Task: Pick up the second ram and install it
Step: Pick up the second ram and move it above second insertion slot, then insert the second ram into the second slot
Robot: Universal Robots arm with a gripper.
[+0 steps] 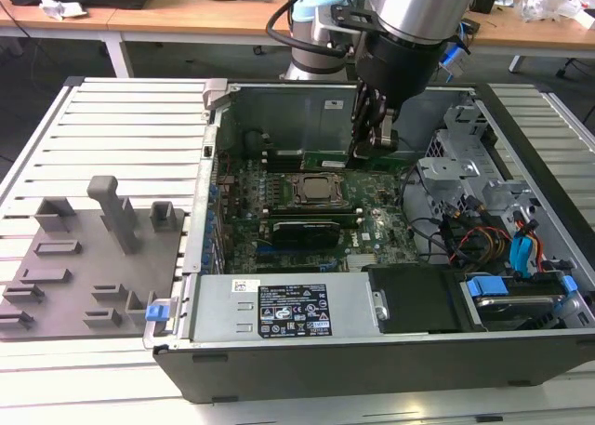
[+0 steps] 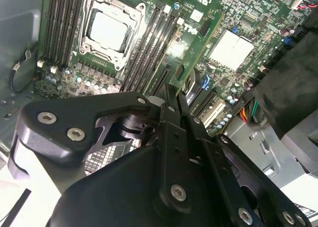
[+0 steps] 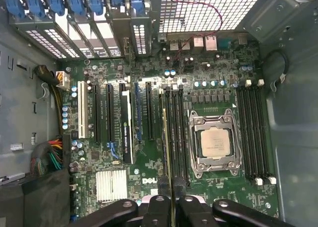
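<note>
My gripper (image 1: 370,146) reaches down into the open computer case, just behind the CPU socket (image 1: 316,188) in the exterior view. Its black fingers (image 3: 158,209) are shut on the second ram (image 3: 164,137). This slim green stick shows edge-on, lined up along the black memory slots (image 3: 179,132) beside the CPU socket (image 3: 214,140). In the second wrist view the fingertips (image 2: 171,95) pinch the green stick (image 2: 188,68) over the same slots. Whether the stick is down in a slot I cannot tell.
A black-shrouded card (image 1: 302,230) stands in front of the socket, and more memory slots (image 3: 253,132) lie on the socket's other side. Drive cages and cables (image 1: 502,230) crowd the exterior view's right. A grey fixture tray (image 1: 84,258) lies outside the case wall (image 1: 200,211) on the left.
</note>
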